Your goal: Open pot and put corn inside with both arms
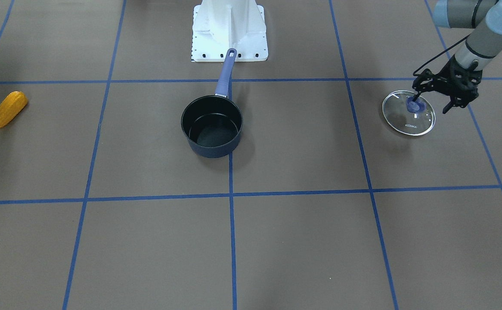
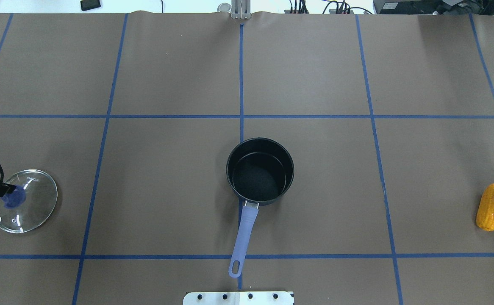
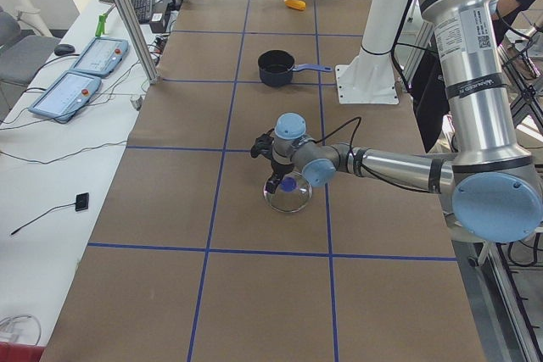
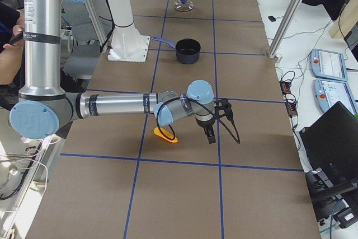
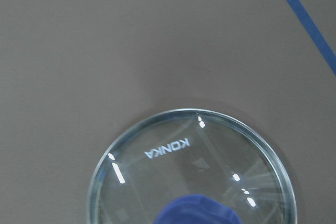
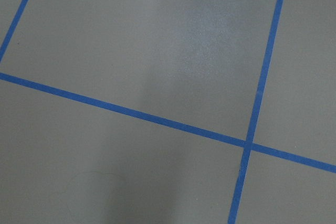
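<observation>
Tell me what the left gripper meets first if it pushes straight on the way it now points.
The left gripper points down over the round clear glass lid. It would probably meet the lid's blue knob first, with the brown table beneath. Its height above the knob is unclear.

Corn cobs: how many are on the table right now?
1. The corn lies alone far to the robot's right, well apart from the open pot; none shows inside it.

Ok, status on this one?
Left gripper open at lid, lid off pot. Right gripper near corn, state unclear. Corn on table, pot empty. Nothing between them.
</observation>
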### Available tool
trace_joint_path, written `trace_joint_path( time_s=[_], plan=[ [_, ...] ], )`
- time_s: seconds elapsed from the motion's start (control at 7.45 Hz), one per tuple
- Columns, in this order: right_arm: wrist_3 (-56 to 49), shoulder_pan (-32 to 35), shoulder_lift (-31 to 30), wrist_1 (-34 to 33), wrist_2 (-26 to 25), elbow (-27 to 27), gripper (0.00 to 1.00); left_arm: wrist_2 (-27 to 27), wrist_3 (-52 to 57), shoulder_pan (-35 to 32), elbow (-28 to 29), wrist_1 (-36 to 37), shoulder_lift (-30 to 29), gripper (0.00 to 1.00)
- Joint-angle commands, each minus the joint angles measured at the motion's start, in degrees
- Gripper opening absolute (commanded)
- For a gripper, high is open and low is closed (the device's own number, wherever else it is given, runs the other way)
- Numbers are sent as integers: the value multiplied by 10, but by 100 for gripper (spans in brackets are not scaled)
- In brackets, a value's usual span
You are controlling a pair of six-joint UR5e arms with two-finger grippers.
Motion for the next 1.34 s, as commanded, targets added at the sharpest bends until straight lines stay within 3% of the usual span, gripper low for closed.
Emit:
trace_joint_path(
  time_s=[0.0,0.27,0.4,0.81,0.94,1.21],
  plan=[
    [1,0,0,1,0,2,100,-93,73,-166,0,71,-2,98],
    [2,0,0,1,0,3,100,-91,285,-276,-2,267,-34,98],
    [22,0,0,5,1,9,100,-92,337,-326,2,353,-49,98],
    [194,-62,-26,80,-9,49,100,-98,354,-350,-1,370,-44,98],
    [262,-108,-56,112,-55,72,100,-98,353,-350,0,370,-46,98],
    [435,-240,-166,257,-192,95,100,-98,351,-350,-2,370,-49,98]
  ],
)
